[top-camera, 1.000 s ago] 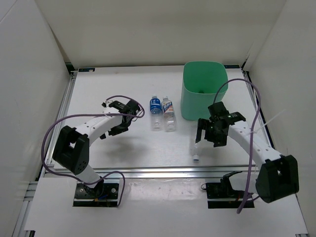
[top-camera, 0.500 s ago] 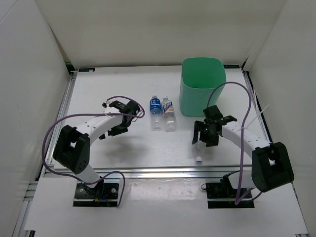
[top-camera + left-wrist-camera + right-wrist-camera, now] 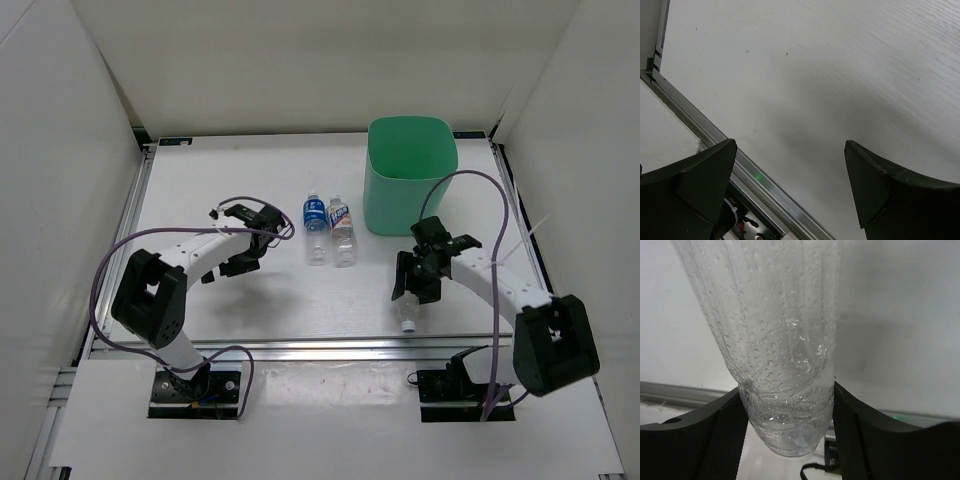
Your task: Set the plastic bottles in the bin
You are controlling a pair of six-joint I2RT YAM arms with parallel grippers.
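Right gripper [image 3: 414, 283] clamped on plain clear bottle [image 3: 785, 340], fingers [image 3: 725, 435] squeezing its shoulder; white cap points toward near edge. Bin [image 3: 405, 210] stands just behind. 2 labelled bottles, blue-label bottle [image 3: 315, 228] and white-label bottle [image 3: 343, 231], lie side by side to the left. Left gripper [image 3: 790, 185] spread wide, holding nothing.

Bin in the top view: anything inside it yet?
Through the rim of the bin only bare mint inner wall shows, with no bottle visible. The near wall covers the lower interior and the floor, so anything lying there cannot be seen.
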